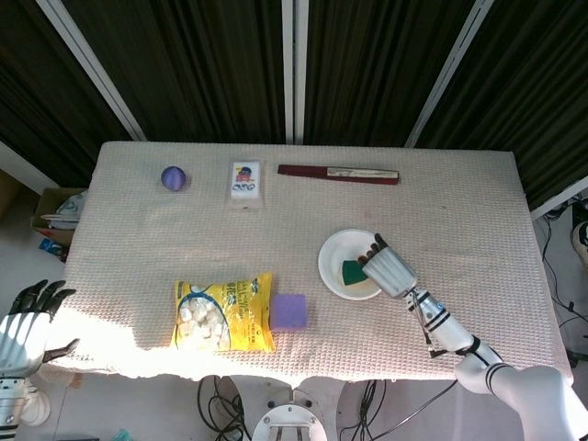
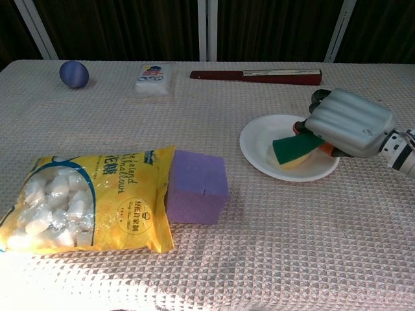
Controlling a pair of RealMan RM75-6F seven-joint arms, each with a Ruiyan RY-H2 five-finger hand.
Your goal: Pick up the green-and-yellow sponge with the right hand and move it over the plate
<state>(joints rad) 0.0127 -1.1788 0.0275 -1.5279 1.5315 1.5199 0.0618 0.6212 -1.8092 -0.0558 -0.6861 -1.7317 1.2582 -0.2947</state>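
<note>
Over the plate (image 2: pixel 259 157), right hand (image 2: pixel 347 123) fingers pinch the green-and-yellow sponge (image 2: pixel 295 149); labels unreadable.

Table (image 1: pixel 138 266) bears plate (image 1: pixel 333 265), bag (image 1: pixel 224 312), cube (image 1: pixel 288 311).

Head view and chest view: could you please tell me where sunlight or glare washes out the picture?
Head view: a bright sunlit band bleaches the table's near edge, left of centre. Chest view: the same light whitens the near cloth and glares off the snack bag; the sponge and plate are evenly lit.
</note>
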